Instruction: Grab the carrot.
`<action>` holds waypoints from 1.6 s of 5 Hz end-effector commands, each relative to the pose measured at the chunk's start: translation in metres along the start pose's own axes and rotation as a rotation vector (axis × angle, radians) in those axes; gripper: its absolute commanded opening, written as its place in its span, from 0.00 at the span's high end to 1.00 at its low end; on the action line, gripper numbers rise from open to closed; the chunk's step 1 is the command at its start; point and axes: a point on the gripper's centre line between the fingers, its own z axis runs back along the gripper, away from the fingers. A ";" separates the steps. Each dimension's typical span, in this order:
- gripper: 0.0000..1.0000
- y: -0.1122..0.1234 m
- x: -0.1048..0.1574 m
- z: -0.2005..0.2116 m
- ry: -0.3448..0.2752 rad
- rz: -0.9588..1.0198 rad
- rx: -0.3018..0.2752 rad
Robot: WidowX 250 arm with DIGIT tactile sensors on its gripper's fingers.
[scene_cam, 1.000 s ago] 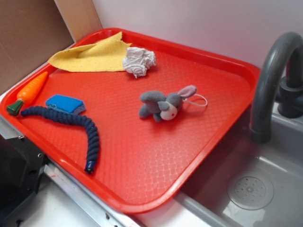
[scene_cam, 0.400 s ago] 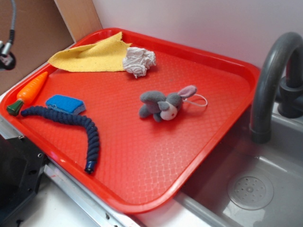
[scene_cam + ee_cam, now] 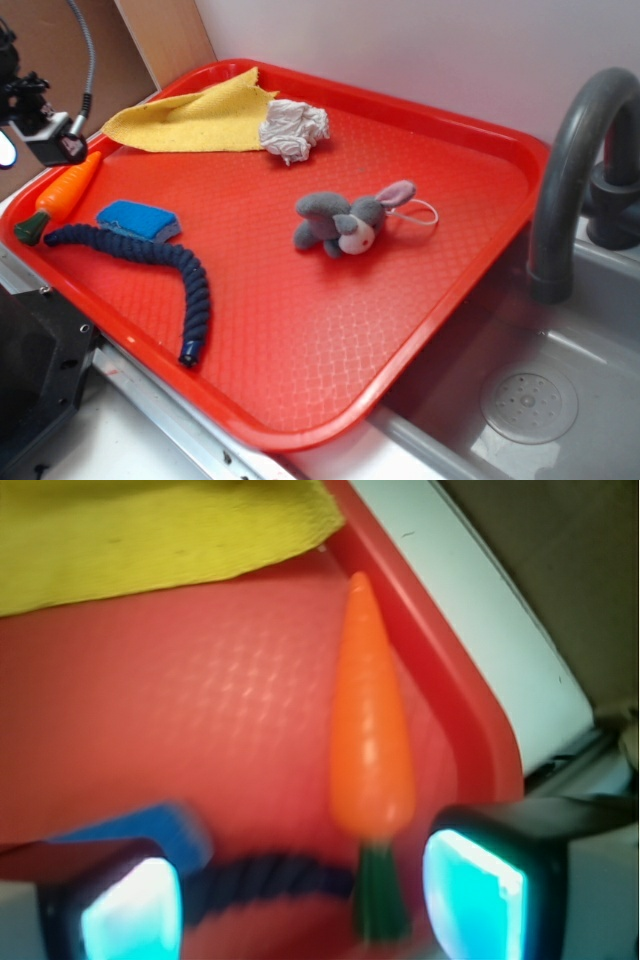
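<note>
Directly above carrot [image 3: 371, 730], gripper [image 3: 300, 895] spread.

White wall [image 3: 420, 50] behind — grey sink [image 3: 560, 400], brown board [image 3: 60, 60].

Red tray [image 3: 300, 400] on bench, beside sink [image 3: 560, 400]. On tray: carrot [image 3: 60, 195] at left rim, blue sponge [image 3: 138, 220], rope [image 3: 150, 265], yellow cloth [image 3: 190, 120], crumpled paper [image 3: 293, 128], plush bunny [image 3: 345, 222] mid-tray.

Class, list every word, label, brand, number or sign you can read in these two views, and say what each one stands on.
None: no readable text on the red tray, carrot, yellow cloth, blue rope, toy bunny or gripper.
</note>
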 end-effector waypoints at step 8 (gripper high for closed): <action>1.00 -0.044 0.016 0.056 0.050 -0.192 -0.021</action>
